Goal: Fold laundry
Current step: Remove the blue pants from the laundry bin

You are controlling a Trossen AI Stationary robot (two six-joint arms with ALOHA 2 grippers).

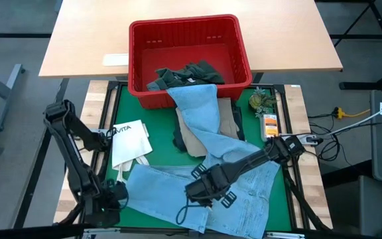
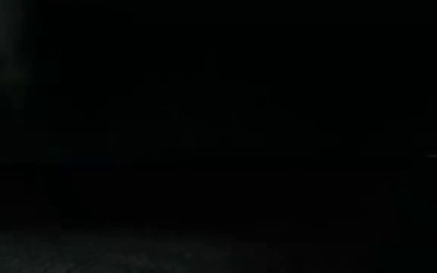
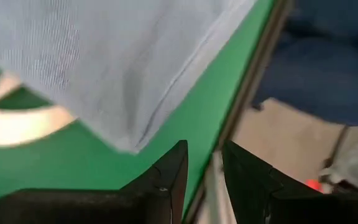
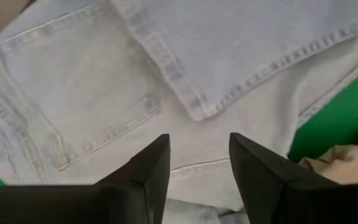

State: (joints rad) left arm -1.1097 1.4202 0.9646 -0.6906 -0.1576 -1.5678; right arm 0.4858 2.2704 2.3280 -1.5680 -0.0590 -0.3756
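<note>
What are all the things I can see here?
Light blue jeans: one, light blue, spread across green mat, one leg draped into basket.
Basket: one, red, at table's far edge.
Dark green-grey garment: one, inside basket.
Beige garment: one, under the jeans.
Tote bag: one, white, left on mat.
Green mat: one, covering table.
Left gripper: black, open, empty, near mat's front-left edge.
Right gripper: black, open, empty, above the jeans.

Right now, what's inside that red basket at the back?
The red basket holds a crumpled dark green-grey garment, and a light blue garment spills from it over the front rim onto the table. Anything lying beneath those cloths is covered, so I cannot tell.
</note>
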